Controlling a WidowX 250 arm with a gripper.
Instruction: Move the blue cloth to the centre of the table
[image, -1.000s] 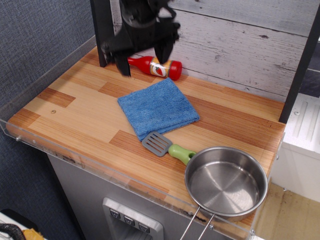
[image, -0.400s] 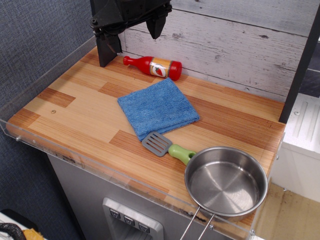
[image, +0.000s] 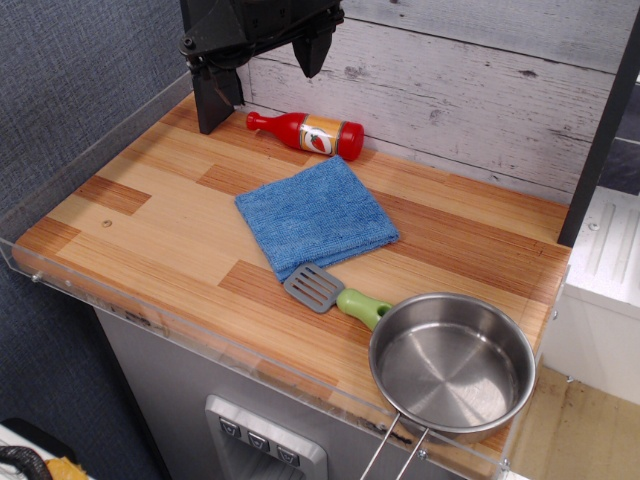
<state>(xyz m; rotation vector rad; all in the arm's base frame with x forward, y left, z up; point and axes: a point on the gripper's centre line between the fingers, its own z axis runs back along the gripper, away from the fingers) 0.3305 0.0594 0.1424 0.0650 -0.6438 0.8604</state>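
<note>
Compared with a second ago, the tool is seen raised to the top edge, its prongs apart and empty. The blue cloth is left unmoved, flat at mid-surface, between the red sauce bottle and the spatula.

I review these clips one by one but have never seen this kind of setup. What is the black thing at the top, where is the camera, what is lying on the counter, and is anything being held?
The single camera looks down at an angle onto the table, a striped wooden counter with a clear plastic rim. The black shape at the top is the robot arm's gripper, raised near the back wall; it holds nothing, and it is open. The blue cloth lies flat near the middle. Behind it a red sauce bottle lies on its side. In front, a spatula with a green handle touches the cloth's edge, beside an empty steel pan.
</note>
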